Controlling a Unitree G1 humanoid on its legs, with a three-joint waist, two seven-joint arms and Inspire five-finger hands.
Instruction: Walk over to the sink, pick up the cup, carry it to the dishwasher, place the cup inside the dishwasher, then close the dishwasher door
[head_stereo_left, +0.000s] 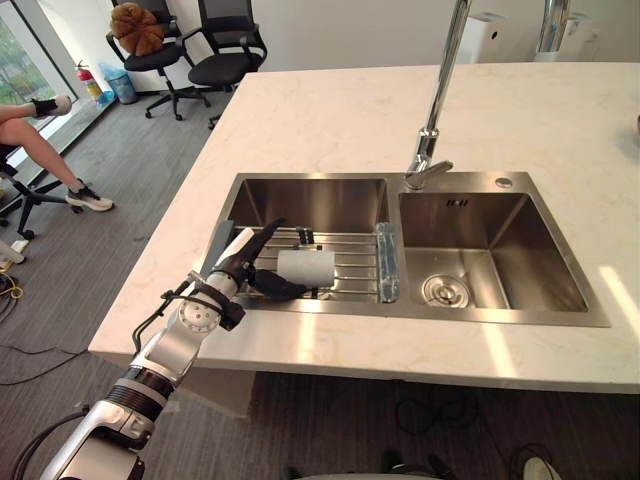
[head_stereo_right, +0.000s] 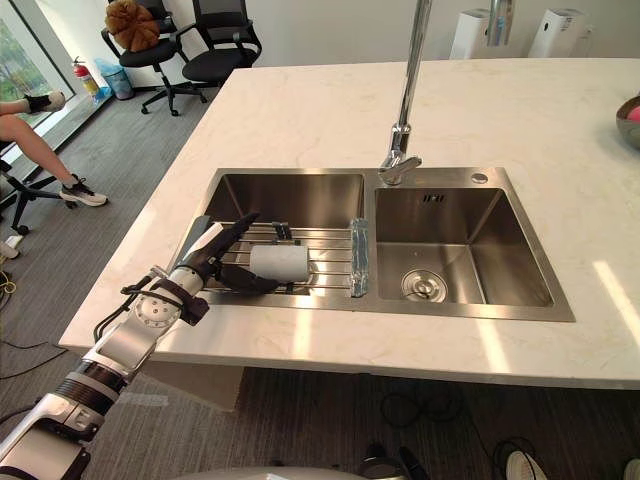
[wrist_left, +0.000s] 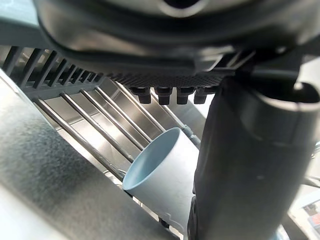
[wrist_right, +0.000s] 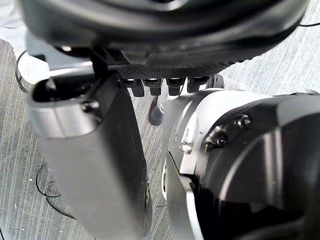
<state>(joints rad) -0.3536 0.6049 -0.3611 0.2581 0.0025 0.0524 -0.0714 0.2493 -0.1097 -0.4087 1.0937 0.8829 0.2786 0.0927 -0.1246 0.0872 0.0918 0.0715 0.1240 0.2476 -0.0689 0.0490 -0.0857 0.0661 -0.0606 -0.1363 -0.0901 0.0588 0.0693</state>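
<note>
Reaching over the near edge of the countertop (head_stereo_left: 330, 120), the left hand (head_stereo_left: 243, 268) is spread, thumb low by the near side of the cup (head_stereo_left: 306, 268) and fingers stretched straight past its open end. The pale cup lies on its side on the wire rack (head_stereo_left: 352, 262) across the sink's (head_stereo_left: 560, 312) left basin. The right hand (wrist_right: 90, 160) hangs relaxed over the floor. Beyond stand the faucet (head_stereo_left: 440, 90) and, farther off, office chairs (head_stereo_left: 225, 45).

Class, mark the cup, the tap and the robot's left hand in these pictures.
cup (head_stereo_left: 305, 268), left eye view, its pale side.
tap (head_stereo_left: 440, 90), left eye view, its upright pipe.
left hand (head_stereo_left: 234, 268), left eye view, its dark palm.
</note>
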